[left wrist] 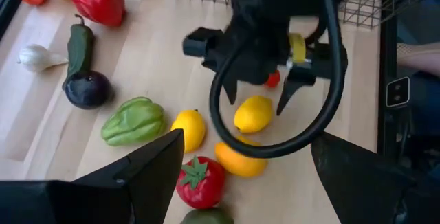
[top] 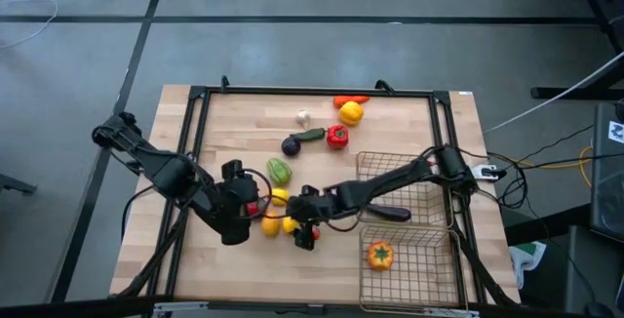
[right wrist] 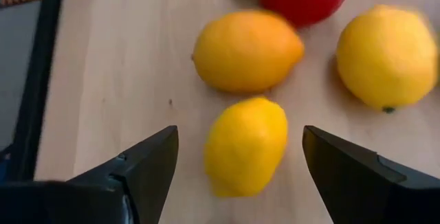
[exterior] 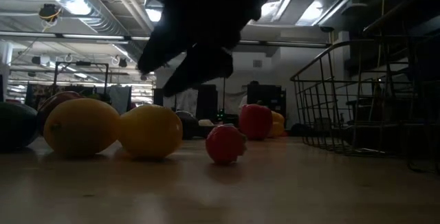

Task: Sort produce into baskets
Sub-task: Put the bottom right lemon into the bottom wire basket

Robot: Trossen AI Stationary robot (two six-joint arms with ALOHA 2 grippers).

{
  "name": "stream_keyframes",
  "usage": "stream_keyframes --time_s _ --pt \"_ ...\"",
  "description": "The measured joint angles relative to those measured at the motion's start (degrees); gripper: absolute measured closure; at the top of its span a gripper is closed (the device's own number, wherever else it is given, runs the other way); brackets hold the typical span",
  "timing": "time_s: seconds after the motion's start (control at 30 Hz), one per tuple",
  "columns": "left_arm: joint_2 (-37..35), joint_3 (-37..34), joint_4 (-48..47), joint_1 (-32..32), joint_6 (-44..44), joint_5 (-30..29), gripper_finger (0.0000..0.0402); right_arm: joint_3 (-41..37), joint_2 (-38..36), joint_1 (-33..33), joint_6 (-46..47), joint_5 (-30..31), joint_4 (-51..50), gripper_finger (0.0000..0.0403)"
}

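Yellow, the small oval toy lemon [right wrist: 245, 145] lies on the wooden counter [top: 390, 103] at lower centre of the high view, between the right gripper's [right wrist: 239, 157] spread fingers. Next, I'd judge: descend and close. The left gripper [left wrist: 240, 176], open, waits beside.

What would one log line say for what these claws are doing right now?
right claw: open, straddling small yellow toy lemon | left claw: open, empty, beside it | square wire-mesh basket: holds orange toy pepper
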Motion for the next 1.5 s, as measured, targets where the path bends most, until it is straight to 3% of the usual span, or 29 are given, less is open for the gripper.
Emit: stream_keyframes --time_s 0.2,0.53,1.0,1.37,1.5 --pt "-0.11 0.00 -0.09 -0.78 0.02 -0.02 0.0089 5.34 3.60 0.13 0.00 1.03 -4.82 0.0094" --pt "-0.09 0.00 0.44 -3.24 -0.48 -0.90 0.0089 5.23 5.26 0.13 -0.02 6.52 -6.33 0.0094" --pt "-0.04 0.00 0.43 -3.50 -0.59 -0.98 0.0089 5.28 7.73 0.13 -0.26 4.45 -5.42 0.0096" --pt "-0.02 0.00 0.44 -3.50 -0.61 -0.98 0.0089 5.19 7.88 0.13 -0.28 4.45 -4.18 0.0192" --pt "-0.02 0.00 0.42 -3.50 -0.61 -0.98 0.0089 5.19 7.88 0.13 -0.35 4.44 -4.33 0.0196"
